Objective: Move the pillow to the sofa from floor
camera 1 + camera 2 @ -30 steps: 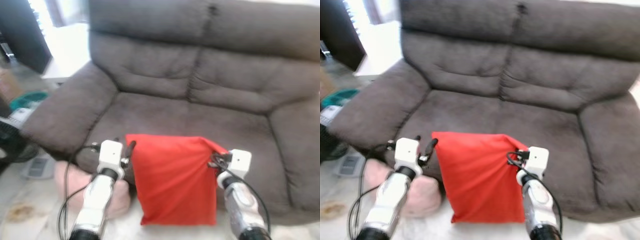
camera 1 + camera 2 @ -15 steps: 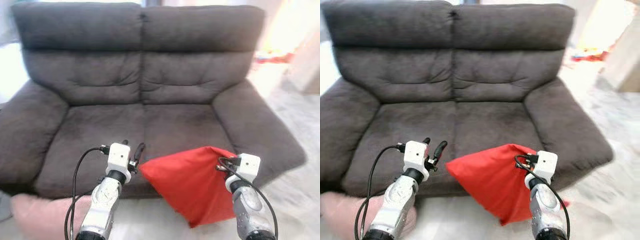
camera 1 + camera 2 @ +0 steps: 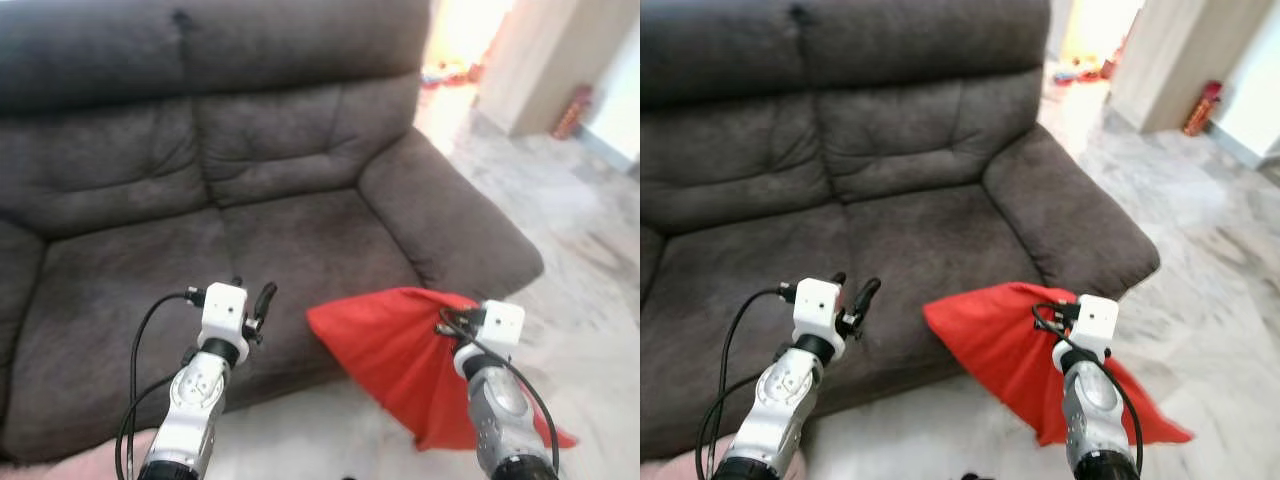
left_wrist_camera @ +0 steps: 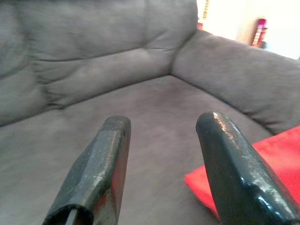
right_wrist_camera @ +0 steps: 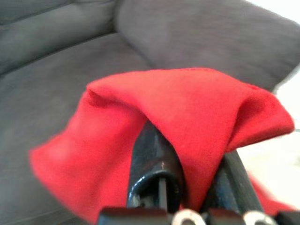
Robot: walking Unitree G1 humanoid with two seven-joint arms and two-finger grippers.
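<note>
The view has swung right since half a second ago: the sofa now fills the left, its right armrest near the middle, with marble floor and a bright doorway at the right. The left gripper hovers over the seat's front edge, fingers apart and empty, as before. The right gripper still pinches the red pillow, which hangs off the sofa's front right corner, over the floor. A beige wall stands beyond
</note>
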